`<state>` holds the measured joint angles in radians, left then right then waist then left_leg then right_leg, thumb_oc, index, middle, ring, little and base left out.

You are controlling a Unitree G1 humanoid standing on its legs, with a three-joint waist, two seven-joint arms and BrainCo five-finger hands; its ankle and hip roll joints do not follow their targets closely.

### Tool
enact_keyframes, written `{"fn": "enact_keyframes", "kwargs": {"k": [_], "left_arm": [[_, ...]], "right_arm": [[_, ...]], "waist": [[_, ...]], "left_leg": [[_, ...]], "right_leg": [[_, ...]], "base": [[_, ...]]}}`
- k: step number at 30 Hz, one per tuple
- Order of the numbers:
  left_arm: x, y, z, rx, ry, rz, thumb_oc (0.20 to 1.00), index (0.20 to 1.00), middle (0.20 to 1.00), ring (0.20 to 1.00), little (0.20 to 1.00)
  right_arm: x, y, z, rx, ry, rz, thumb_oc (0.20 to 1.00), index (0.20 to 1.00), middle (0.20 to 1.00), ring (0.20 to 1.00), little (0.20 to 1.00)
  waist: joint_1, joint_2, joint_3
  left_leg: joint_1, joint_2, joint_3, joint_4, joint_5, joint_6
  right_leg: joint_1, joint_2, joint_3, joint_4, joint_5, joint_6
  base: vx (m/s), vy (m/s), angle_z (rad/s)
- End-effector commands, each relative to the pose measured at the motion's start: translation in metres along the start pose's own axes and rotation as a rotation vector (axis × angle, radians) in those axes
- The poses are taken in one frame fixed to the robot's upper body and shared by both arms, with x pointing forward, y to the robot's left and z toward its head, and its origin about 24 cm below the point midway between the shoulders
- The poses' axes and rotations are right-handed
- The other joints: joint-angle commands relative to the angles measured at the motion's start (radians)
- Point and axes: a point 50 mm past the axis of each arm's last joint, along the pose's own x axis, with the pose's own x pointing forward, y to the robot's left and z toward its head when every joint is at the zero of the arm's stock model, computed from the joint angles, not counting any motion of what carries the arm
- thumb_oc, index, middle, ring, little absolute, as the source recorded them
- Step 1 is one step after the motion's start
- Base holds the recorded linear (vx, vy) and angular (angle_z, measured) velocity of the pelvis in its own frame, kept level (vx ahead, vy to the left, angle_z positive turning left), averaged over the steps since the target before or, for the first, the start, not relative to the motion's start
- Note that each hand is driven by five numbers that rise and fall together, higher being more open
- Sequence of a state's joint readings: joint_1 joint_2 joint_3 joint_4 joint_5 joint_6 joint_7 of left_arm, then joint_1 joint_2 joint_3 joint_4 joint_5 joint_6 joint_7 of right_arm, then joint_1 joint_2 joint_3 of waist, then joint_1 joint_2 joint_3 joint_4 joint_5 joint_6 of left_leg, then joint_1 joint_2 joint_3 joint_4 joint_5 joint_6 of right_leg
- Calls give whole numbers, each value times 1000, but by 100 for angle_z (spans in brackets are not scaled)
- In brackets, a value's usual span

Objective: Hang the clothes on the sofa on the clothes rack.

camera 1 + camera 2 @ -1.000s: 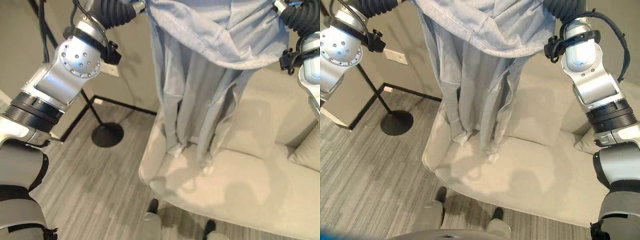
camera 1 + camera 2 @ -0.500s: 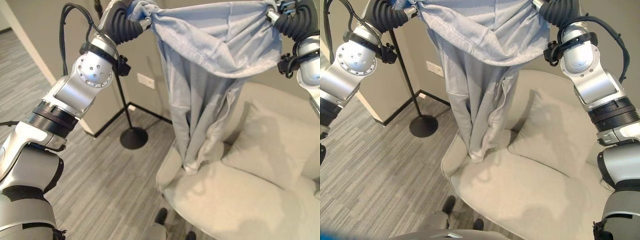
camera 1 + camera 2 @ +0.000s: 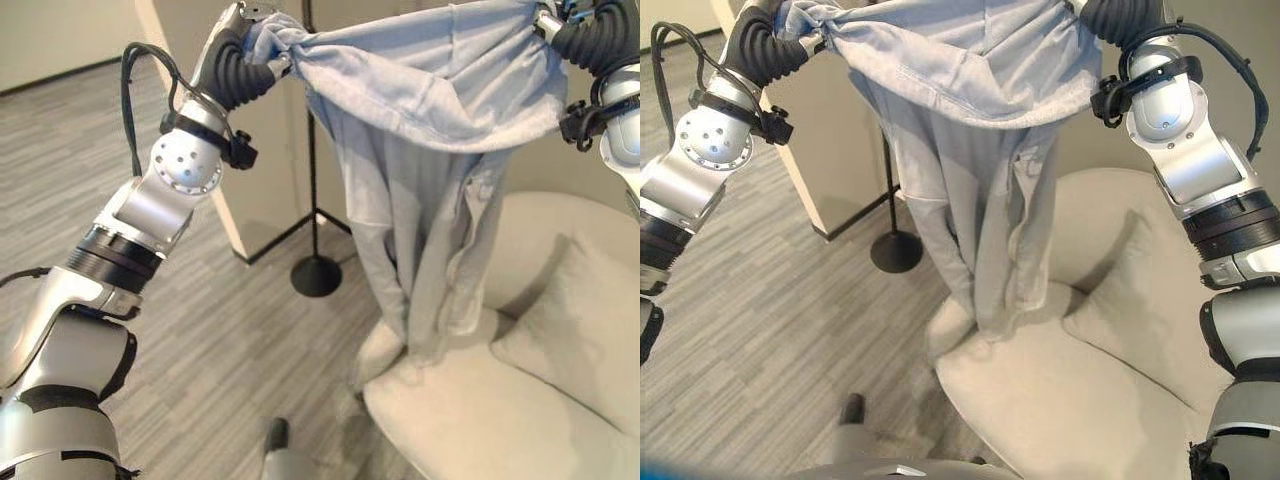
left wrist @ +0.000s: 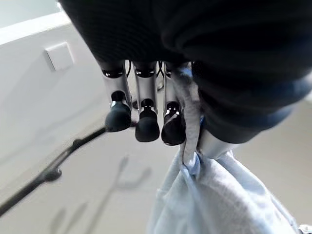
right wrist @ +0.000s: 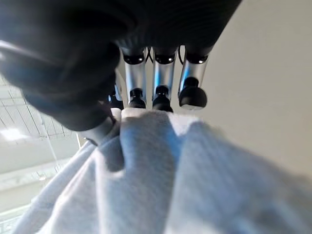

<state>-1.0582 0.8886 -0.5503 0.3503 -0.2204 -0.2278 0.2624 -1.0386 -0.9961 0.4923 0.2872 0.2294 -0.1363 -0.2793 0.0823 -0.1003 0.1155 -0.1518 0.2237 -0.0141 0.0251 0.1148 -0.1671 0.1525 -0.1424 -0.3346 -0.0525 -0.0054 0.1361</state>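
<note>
Now you're mid-carry: left hand (image 4: 146,117) pinches one end of the garment (image 3: 430,130), right hand (image 5: 161,92) clamps the other, cloth stretched between them w/ tail touching the sofa (image 3: 520,420). Rack (image 3: 316,272) stands behind-left. Next, I'd say, swing over and drape it there.

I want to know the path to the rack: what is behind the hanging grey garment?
Behind the grey garment held by left hand and right hand stands a black pole on a round base, against the wall. The cloth covers whatever lies directly behind it.
</note>
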Motion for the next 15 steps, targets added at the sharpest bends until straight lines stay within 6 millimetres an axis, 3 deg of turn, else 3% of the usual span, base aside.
{"fn": "enact_keyframes", "kwargs": {"k": [1, 3, 5, 7, 9, 14, 15], "left_arm": [[-3, 42, -15, 11, 67, 185, 200, 200, 200, 200, 200], [0, 41, -12, 18, 57, 173, 200, 200, 200, 200, 200], [1, 39, -11, 21, 51, 171, 200, 200, 200, 200, 200], [3, 36, -7, 26, 36, 155, 200, 200, 200, 200, 200], [9, 38, -2, 51, 21, 149, 200, 200, 200, 200, 200], [11, 45, 2, 86, 7, 159, 200, 200, 200, 200, 200], [11, 44, 5, 82, -4, 161, 200, 200, 200, 200, 200]], "right_arm": [[4, -40, -1, -73, 4, -162, 200, 200, 200, 200, 200], [2, -44, -2, -84, 4, -180, 200, 200, 200, 200, 200], [-1, -44, -5, -79, 16, -191, 200, 200, 200, 200, 200], [-6, -43, -9, -84, 31, -200, 200, 200, 200, 200, 200], [-8, -38, -14, -84, 52, -199, 200, 200, 200, 200, 200], [-9, -35, -15, -71, 58, -207, 200, 200, 200, 200, 200], [-11, -29, -18, -50, 67, -199, 200, 200, 200, 200, 200]], "waist": [[49, 22, -53], [52, 39, -68], [52, 36, -68], [48, 21, -72], [40, 9, -78], [46, -1, -72], [32, 3, -62]], "left_leg": [[-15, 68, -10, -112, 44, -17], [-7, 39, -34, -110, 37, -34], [-6, 21, -33, -102, 22, -26], [-4, -31, -25, -66, -25, -7], [18, -96, 7, -61, -73, 33], [53, -158, 40, -72, -103, 79], [71, -175, 38, -75, -111, 94]], "right_leg": [[-68, 21, 32, 37, -72, 27], [-67, -16, 27, 41, -53, 48], [-65, -47, 22, 48, -44, 61], [-61, -118, 18, 70, -11, 84], [-90, -204, 15, 119, 80, 111], [-122, -272, 0, 190, 149, 111], [-151, -216, 57, 254, 116, 85]], "base": [[149, 364, 35], [145, 431, 40], [106, 328, 36], [184, 504, 28], [168, 494, 19], [105, 316, -7], [89, 158, -20]]}}
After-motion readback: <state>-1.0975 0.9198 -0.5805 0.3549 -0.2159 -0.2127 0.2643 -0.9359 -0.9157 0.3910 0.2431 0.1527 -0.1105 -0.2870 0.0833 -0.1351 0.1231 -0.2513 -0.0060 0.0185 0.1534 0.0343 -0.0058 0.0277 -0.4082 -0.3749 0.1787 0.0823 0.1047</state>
